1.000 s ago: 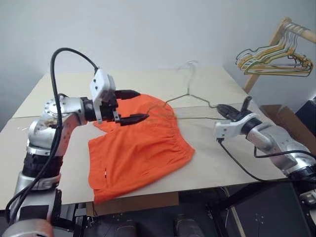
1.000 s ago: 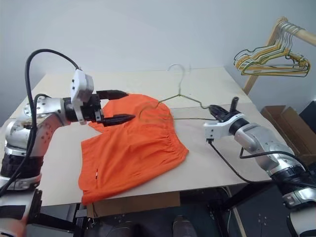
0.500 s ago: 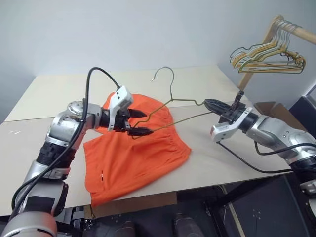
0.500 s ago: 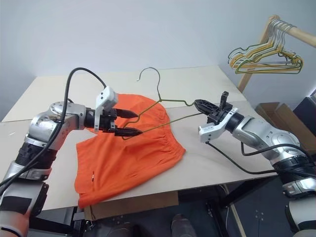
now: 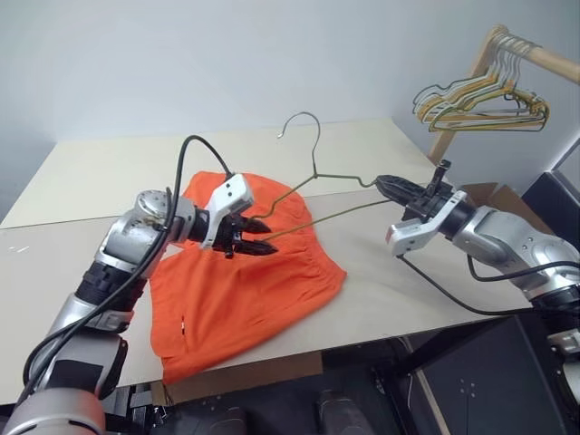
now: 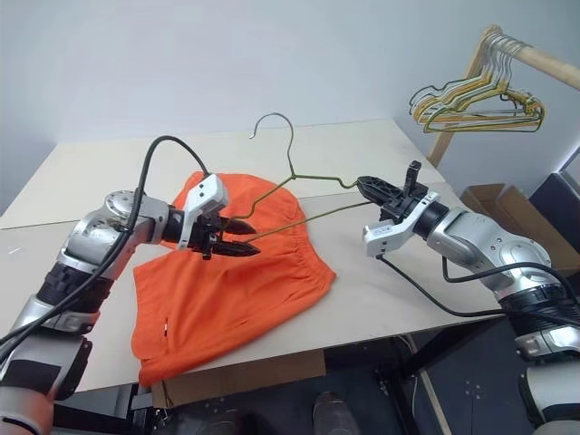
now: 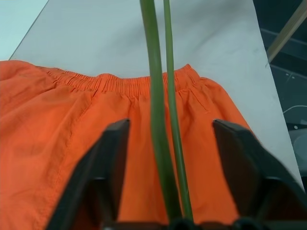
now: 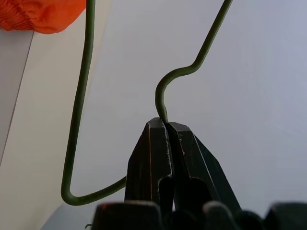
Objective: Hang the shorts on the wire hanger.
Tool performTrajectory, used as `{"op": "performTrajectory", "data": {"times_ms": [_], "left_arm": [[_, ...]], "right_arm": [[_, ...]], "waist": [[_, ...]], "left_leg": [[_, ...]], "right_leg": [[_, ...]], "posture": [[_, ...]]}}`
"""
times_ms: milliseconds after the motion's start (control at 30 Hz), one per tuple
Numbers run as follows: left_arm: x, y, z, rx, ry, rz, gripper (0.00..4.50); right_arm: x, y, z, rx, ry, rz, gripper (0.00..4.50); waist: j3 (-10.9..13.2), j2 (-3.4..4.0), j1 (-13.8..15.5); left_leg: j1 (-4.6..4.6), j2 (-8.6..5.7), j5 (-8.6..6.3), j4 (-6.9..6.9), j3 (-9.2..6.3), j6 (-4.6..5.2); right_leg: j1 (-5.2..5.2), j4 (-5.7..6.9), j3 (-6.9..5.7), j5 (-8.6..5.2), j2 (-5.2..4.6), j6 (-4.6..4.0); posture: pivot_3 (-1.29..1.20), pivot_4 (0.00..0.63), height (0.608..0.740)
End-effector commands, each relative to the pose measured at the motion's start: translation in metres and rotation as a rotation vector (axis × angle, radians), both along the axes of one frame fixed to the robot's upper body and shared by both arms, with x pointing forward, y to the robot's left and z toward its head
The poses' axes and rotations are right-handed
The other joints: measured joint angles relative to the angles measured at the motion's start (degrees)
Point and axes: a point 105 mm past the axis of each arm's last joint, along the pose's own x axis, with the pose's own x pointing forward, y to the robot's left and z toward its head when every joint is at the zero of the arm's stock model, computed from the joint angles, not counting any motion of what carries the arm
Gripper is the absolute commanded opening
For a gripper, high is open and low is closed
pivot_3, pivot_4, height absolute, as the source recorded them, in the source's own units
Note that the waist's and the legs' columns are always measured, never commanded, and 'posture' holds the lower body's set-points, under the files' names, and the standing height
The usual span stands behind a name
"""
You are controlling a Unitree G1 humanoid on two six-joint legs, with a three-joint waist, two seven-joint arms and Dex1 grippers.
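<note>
Spare hangers (image 5: 480,95) — rack, bunched together

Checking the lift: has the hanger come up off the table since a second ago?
No. The hanger was already off the table, right gripper clamping one end.

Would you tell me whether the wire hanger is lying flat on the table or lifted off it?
Lifted: the right hand pinches one end of the wire hanger, which slants in the air above the shorts.

wire hanger (image 5: 313,177) — still lifted, tilted
</note>
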Motion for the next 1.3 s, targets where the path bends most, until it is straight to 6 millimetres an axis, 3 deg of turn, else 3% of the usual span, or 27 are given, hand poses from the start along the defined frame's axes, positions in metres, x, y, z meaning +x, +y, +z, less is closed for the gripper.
{"op": "performTrajectory", "data": {"times_ms": [33,167,267,400,600,700,733,800,900,1033,1167,1300], "left_arm": [[0.001,0.002,0.012,-0.02,-0.033,0.001,1.25],[0.001,0.003,0.014,-0.033,-0.032,0.007,0.02],[0.001,0.003,0.015,-0.036,-0.034,0.011,0.02],[0.003,0.008,0.019,-0.033,-0.044,0.02,0.0],[0.007,0.019,0.017,0.057,-0.144,0.016,0.0],[0.004,0.025,0.007,0.177,-0.241,-0.043,0.0],[0.003,0.026,0.005,0.206,-0.266,-0.062,0.0],[0.002,0.026,0.005,0.234,-0.306,-0.095,0.0],[0.002,0.022,0.009,0.228,-0.336,-0.114,0.0],[0.0,0.017,0.012,0.208,-0.348,-0.135,0.0],[-0.001,0.017,0.014,0.204,-0.352,-0.141,0.0],[-0.004,0.019,0.015,0.205,-0.352,-0.142,0.0]], "right_arm": [[0.0,-0.002,0.028,0.037,-0.082,-0.004,0.0],[-0.001,-0.004,0.026,0.033,-0.071,-0.008,0.0],[-0.002,-0.005,0.024,0.029,-0.054,-0.005,0.0],[-0.015,0.0,0.012,0.022,0.08,0.069,1.16],[-0.034,-0.002,-0.002,-0.011,0.287,0.125,3.26],[-0.035,-0.003,0.003,0.196,0.548,0.069,4.34],[-0.037,-0.001,0.005,0.273,0.67,0.062,4.46],[-0.043,0.001,0.007,0.333,0.924,0.032,4.46],[-0.04,0.004,0.009,0.338,1.135,-0.039,4.46],[-0.037,0.004,-0.016,0.262,1.395,-0.209,4.46],[-0.018,0.017,-0.031,0.271,1.436,-0.306,4.46],[-0.005,0.028,-0.034,0.307,1.46,-0.351,4.46]], "waist": [[0.0,0.0,-0.09],[0.0,0.0,-0.16],[0.0,0.01,-0.22],[0.0,0.01,-0.22],[0.0,0.01,-0.46],[-0.01,0.0,-0.54],[-0.01,0.0,-0.49],[-0.01,0.01,-0.35],[-0.04,0.05,0.11],[-0.1,0.08,0.87],[-0.14,0.09,1.2],[-0.17,0.17,1.36]], "left_leg": [[0.0,0.0,0.0,0.0,0.0,0.0],[0.0,0.0,0.0,0.0,-0.01,0.0],[0.0,0.0,0.0,0.0,-0.01,0.0],[0.0,-0.01,0.0,0.0,-0.01,0.0],[0.04,0.0,-0.02,0.01,-0.02,0.02],[0.24,0.02,-0.04,-0.01,-0.03,0.06],[0.31,0.03,-0.05,-0.02,-0.03,0.08],[0.29,0.04,-0.05,-0.01,-0.09,0.08],[0.26,0.03,-0.05,0.12,-0.15,0.08],[0.25,0.06,-0.08,0.16,-0.06,0.07],[0.13,0.07,-0.11,0.23,-0.03,0.02],[-0.77,0.05,-0.11,0.65,-0.08,0.02]], "right_leg": [[0.0,0.0,0.0,0.0,0.0,0.0],[0.0,0.01,0.0,0.0,-0.01,0.0],[0.0,0.02,0.0,0.0,-0.01,0.0],[0.01,0.01,0.0,0.0,-0.02,0.01],[0.05,0.02,-0.01,-0.01,-0.03,0.02],[0.27,-0.02,-0.01,-0.01,-0.01,0.01],[0.33,-0.03,-0.01,-0.01,0.0,0.01],[0.33,0.0,0.0,-0.01,-0.02,0.01],[0.34,0.04,-0.04,0.0,-0.06,0.02],[0.32,0.03,-0.11,-0.01,-0.02,0.04],[0.17,0.12,-0.11,-0.02,0.0,0.04],[-0.71,0.49,-0.09,0.01,0.02,0.03]], "posture": [[-0.14,0.0,0.74],[-0.14,0.001,0.74],[-0.14,0.004,0.74],[-0.14,0.005,0.74],[-0.13,0.003,0.74],[-0.12,0.002,0.74],[-0.12,0.001,0.74],[-0.11,0.0,0.74],[-0.12,0.0,0.74],[-0.11,0.0,0.74],[-0.09,0.0,0.74],[-0.08,0.0,0.74]]}}
